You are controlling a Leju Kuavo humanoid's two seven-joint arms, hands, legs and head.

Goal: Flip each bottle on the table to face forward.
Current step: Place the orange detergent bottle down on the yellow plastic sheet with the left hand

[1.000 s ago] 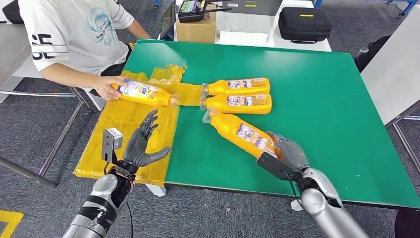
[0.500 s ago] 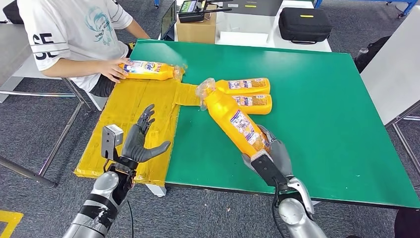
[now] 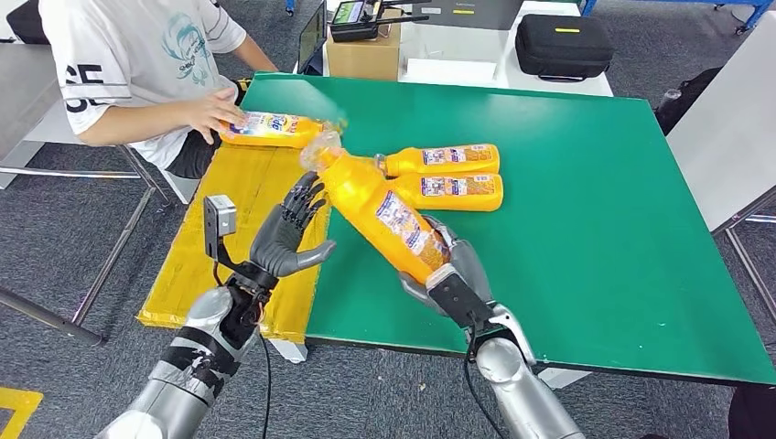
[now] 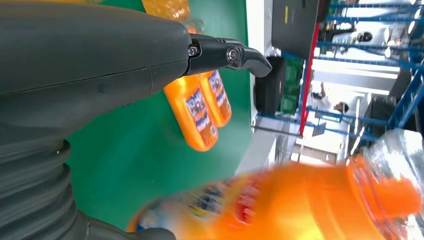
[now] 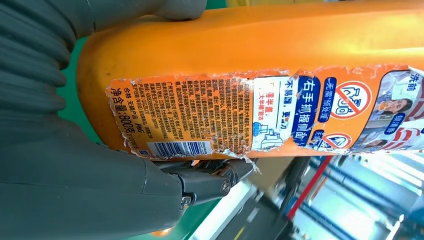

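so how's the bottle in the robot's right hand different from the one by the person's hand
The bottle in the right hand is lifted off the table and tilted, gripped at its base by the right hand; the bottle by the person's hand lies flat at the table's edge, under the person's hand. Both are orange with labels.

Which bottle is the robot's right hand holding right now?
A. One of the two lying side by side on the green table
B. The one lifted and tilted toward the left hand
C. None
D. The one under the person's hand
B: the right hand grips the base of the raised orange bottle, its neck slanting toward the open left hand.
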